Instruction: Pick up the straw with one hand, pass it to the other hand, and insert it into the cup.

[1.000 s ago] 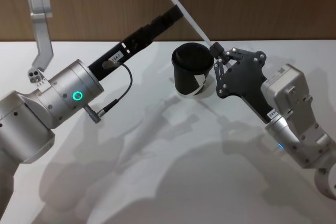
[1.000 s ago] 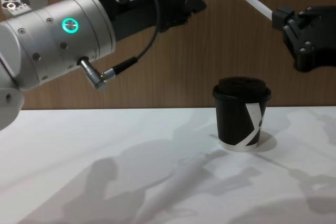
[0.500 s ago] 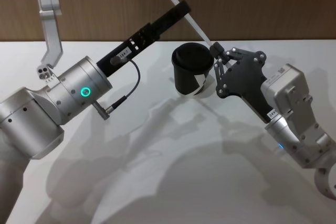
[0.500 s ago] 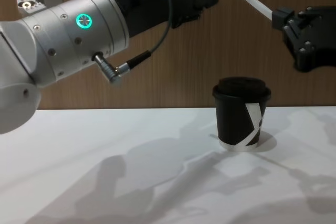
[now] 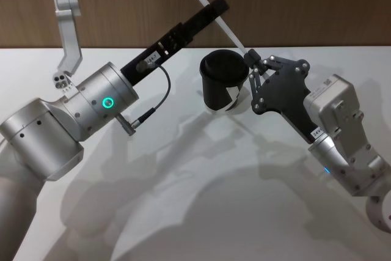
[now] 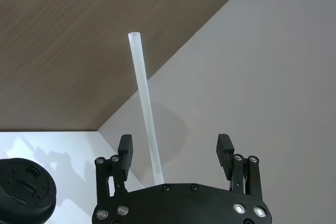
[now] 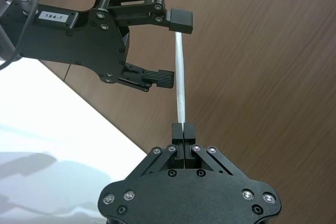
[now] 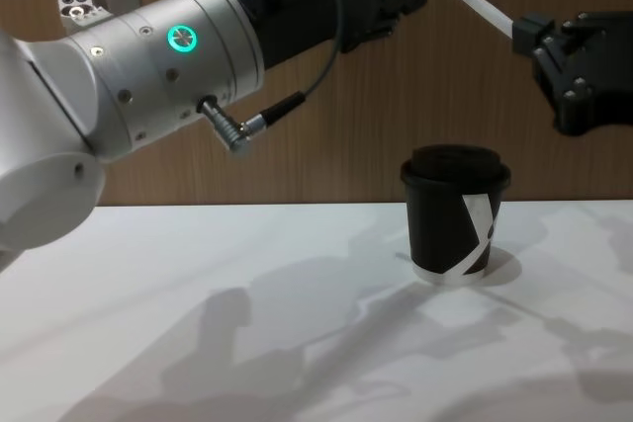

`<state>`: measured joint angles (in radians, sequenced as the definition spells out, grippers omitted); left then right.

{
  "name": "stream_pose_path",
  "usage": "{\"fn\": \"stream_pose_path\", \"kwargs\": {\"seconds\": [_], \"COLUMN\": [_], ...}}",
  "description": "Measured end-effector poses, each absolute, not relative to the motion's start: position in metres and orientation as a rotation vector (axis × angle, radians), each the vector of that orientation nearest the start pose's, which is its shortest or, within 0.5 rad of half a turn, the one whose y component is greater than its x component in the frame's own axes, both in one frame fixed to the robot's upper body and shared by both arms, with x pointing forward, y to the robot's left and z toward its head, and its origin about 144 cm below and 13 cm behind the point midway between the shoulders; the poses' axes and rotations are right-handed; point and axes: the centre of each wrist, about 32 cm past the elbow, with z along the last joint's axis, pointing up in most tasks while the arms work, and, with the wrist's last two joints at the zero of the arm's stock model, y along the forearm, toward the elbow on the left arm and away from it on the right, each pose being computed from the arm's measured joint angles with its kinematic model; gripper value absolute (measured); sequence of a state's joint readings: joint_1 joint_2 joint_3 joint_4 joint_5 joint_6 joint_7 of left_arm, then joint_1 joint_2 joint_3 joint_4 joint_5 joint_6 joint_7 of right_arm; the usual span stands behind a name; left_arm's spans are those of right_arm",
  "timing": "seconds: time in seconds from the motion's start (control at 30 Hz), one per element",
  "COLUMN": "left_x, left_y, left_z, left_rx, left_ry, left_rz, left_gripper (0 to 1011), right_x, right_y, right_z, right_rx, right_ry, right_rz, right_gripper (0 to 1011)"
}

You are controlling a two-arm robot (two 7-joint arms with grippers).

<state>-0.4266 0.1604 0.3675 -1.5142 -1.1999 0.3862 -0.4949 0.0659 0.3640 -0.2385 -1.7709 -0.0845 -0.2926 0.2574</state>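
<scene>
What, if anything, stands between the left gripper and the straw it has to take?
Nothing visible does. The left gripper is open, with one finger on each side of the straw, and only air lies between the fingers and the straw. The right gripper is shut on the straw's lower end.

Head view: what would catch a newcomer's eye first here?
The thin white plastic straw slants up above the small black lidded paper cup, its lower end pinched by the right gripper. The left gripper has open fingers on either side of the straw higher up.
</scene>
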Motion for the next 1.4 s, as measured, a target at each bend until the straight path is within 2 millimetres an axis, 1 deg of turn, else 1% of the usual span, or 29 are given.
{"fn": "stream_pose_path", "kwargs": {"seconds": [0.5, 1.0, 1.07, 1.13, 1.17, 1.23, 1.3, 1.33, 1.37, 1.4], "left_x": [0.551, 0.553, 0.553, 0.553, 0.553, 0.553, 0.553, 0.553, 0.553, 0.553], "left_y": [0.152, 0.147, 0.147, 0.147, 0.147, 0.146, 0.146, 0.146, 0.146, 0.146], "left_z": [1.262, 1.262, 1.262, 1.262, 1.262, 1.261, 1.261, 1.261, 1.261, 1.261], "left_rx": [-0.588, -0.594, -0.595, -0.595, -0.595, -0.595, -0.595, -0.595, -0.595, -0.595], "left_ry": [0.645, 0.642, 0.642, 0.642, 0.642, 0.642, 0.642, 0.642, 0.642, 0.642], "left_rz": [0.363, 0.375, 0.376, 0.377, 0.378, 0.379, 0.379, 0.38, 0.38, 0.38], "left_gripper": [1001, 996, 950, 925, 881, 841, 751, 751, 696, 672], "right_x": [0.46, 0.46, 0.46, 0.46, 0.46, 0.46, 0.46, 0.46, 0.46, 0.46], "right_y": [-0.239, -0.239, -0.239, -0.239, -0.239, -0.239, -0.239, -0.239, -0.239, -0.239], "right_z": [1.218, 1.218, 1.218, 1.218, 1.218, 1.218, 1.218, 1.218, 1.218, 1.218], "right_rx": [0.005, 0.005, 0.005, 0.005, 0.005, 0.005, 0.005, 0.005, 0.005, 0.005], "right_ry": [-0.672, -0.672, -0.672, -0.672, -0.672, -0.672, -0.672, -0.672, -0.672, -0.672], "right_rz": [-0.952, -0.952, -0.952, -0.952, -0.952, -0.952, -0.952, -0.952, -0.952, -0.952], "right_gripper": [10, 10, 10, 10, 10, 10, 10, 10, 10, 10]}}
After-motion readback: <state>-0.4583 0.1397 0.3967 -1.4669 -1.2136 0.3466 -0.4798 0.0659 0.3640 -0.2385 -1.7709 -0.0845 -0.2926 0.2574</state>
